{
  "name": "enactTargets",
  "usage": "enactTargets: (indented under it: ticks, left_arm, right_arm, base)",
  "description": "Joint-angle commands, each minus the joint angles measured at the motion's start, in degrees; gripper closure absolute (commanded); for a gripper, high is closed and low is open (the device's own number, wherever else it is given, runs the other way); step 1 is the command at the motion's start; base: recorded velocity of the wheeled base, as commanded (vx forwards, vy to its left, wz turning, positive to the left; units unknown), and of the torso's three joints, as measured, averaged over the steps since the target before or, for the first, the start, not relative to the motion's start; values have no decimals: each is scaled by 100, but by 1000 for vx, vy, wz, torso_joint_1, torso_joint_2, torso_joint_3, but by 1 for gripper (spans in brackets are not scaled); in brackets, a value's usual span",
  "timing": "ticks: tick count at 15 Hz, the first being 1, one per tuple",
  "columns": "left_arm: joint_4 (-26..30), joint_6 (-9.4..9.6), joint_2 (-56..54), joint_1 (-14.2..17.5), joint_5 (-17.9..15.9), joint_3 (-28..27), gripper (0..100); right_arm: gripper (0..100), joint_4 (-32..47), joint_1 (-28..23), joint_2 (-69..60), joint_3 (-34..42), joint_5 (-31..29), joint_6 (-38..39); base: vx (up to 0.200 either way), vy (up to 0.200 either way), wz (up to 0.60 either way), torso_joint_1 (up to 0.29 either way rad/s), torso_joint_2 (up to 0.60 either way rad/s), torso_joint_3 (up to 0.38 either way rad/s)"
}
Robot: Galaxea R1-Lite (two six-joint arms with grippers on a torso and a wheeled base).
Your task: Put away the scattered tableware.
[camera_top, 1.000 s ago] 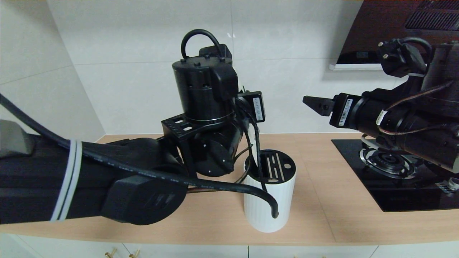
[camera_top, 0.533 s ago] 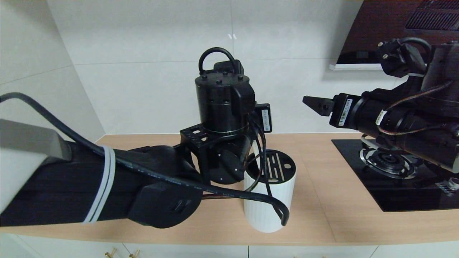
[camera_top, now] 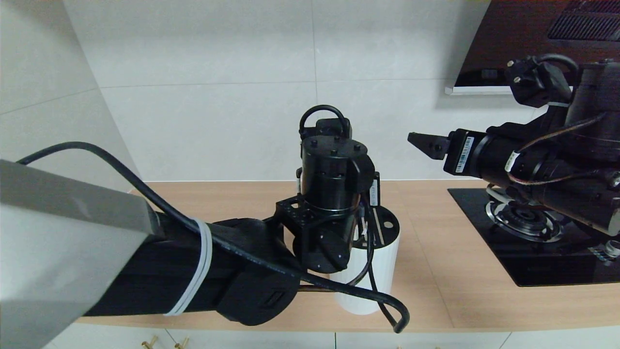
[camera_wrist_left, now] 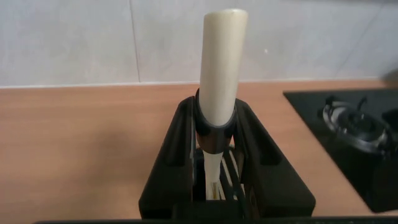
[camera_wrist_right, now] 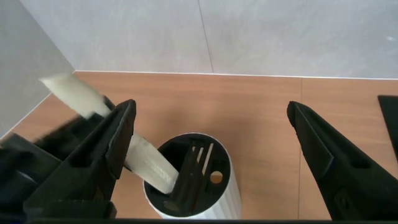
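Nearest, in the lower left of the head view, the left arm stretches across to the middle of the frame. Its wrist stands upright over the holder, a white cylinder with a black slotted top, near the front edge of the counter. In the left wrist view the left gripper is clamped on a knife, whose cream handle points up at the centre of the frame and whose pale blade runs down to the slots. In the right wrist view the knife leans from the upper left down into the holder's top at lower centre. Farther back, at the right of the head view, the stove sits in the counter. The right gripper hangs higher than the holder and well apart from it, jaws spread wide. Tiled wall stands behind
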Motion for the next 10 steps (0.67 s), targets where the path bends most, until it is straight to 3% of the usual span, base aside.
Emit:
enactTargets:
  ticks: [1, 10]
  left_arm:
    - [-2, -1, 204, -20, 3, 36, 100]
    - [95, -10, 784, -64, 29, 80, 100]
  right_arm:
    - [0, -3, 3, 39, -1, -1, -1]
    - [0, -3, 3, 66, 17, -1, -1]
  base:
    - [0, 0, 0, 0, 0, 0]
    - [0, 0, 0, 0, 0, 0]
